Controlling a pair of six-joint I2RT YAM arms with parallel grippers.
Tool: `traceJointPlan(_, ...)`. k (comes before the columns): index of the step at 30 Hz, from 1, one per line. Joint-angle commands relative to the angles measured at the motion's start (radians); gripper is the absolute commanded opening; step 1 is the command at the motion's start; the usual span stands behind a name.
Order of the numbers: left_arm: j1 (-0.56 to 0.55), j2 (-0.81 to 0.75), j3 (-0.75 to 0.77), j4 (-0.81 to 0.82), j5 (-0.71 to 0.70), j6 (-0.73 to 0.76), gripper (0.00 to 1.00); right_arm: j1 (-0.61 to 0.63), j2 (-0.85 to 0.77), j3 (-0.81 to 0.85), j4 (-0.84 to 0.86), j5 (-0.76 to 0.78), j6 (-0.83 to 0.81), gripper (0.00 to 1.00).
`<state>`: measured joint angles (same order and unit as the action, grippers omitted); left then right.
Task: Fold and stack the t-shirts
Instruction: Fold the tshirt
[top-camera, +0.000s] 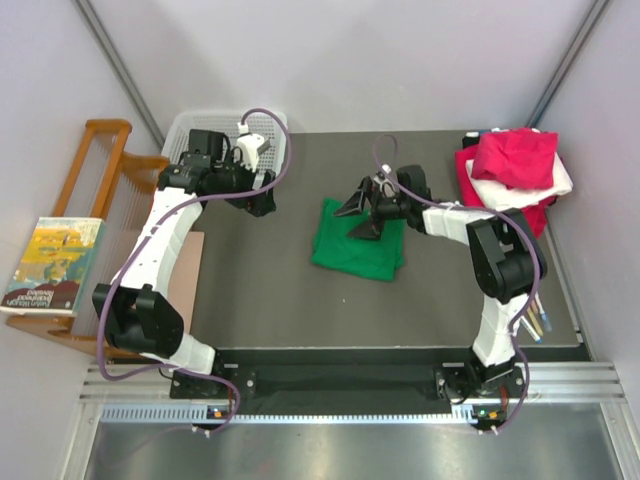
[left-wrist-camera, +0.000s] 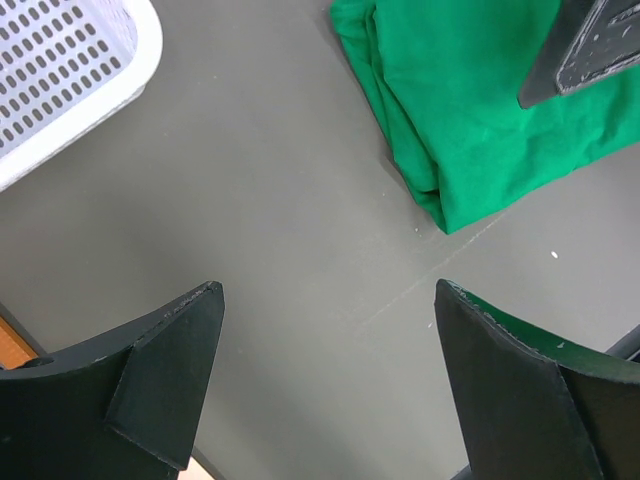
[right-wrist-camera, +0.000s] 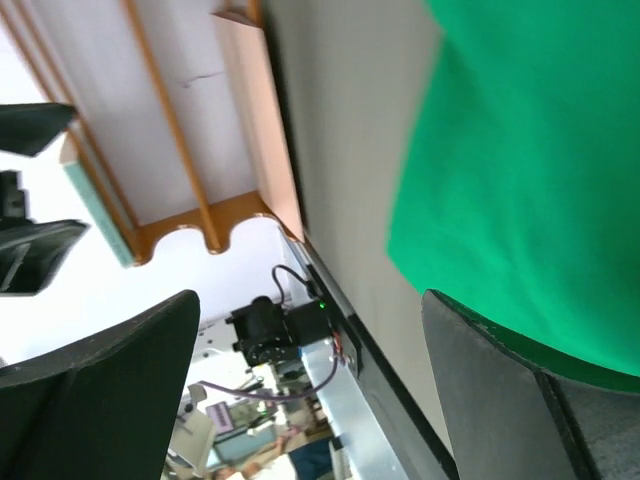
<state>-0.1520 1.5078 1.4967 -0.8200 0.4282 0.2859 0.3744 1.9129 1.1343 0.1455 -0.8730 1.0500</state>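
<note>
Stacking looks to be the step in hand. The green t-shirt (top-camera: 358, 245) lies folded into a compact rectangle on the worktop (top-camera: 270, 290), directly beneath the right hand (top-camera: 360, 215). The pile it belongs on sits well off to that hand's outer side, at the worktop's far corner. That pile shows a magenta-pink t-shirt (top-camera: 515, 155) on top, a white t-shirt (top-camera: 555, 182) under it and a red t-shirt (top-camera: 466, 172) at the bottom.

The right hand's fingers are spread wide with nothing between them. In its wrist view green cloth fills the space beside and beyond one finger, but I cannot tell whether a fingertip touches the cloth. The left hand (top-camera: 262, 198) is equally spread and empty above bare worktop. The white mesh basket (top-camera: 195, 128) is close on one side of it, and the green t-shirt is further off ahead on the other.

As I judge it, the next move calls for the right hand to drop to an edge of the folded shirt and slide one finger beneath all the layers. It would then pinch the full thickness so the fold does not fall open. The shirt could then be lifted, carried outward and laid squarely on the magenta-pink t-shirt. Soft cotton will sag, so the left hand taking the opposite edge could help.
</note>
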Motion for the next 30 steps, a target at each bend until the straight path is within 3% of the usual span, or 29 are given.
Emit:
traceJointPlan(1,0.0,-0.027,0.053,0.001,0.024,-0.011,0.91,0.009,0.038,0.053,0.092,-0.027,0.03,0.92)
traceJointPlan(8,0.0,-0.04,0.054,-0.008,0.011,0.001,0.91,-0.005,0.247,0.03,0.221,-0.032,0.06,0.92)
traceJointPlan(13,0.0,-0.046,0.059,-0.013,0.009,0.004,0.91,-0.003,0.256,0.021,0.302,-0.044,0.123,0.92)
traceJointPlan(19,0.0,-0.046,0.056,-0.013,0.018,0.004,0.91,-0.002,0.15,0.197,0.142,-0.055,0.05,0.93)
traceJointPlan(23,0.0,-0.043,0.06,-0.013,0.026,-0.007,0.91,-0.002,0.234,0.356,0.089,-0.066,0.054,0.93)
traceJointPlan(30,0.0,-0.046,0.069,-0.018,0.017,-0.004,0.91,-0.002,0.397,0.407,0.141,-0.069,0.116,0.93)
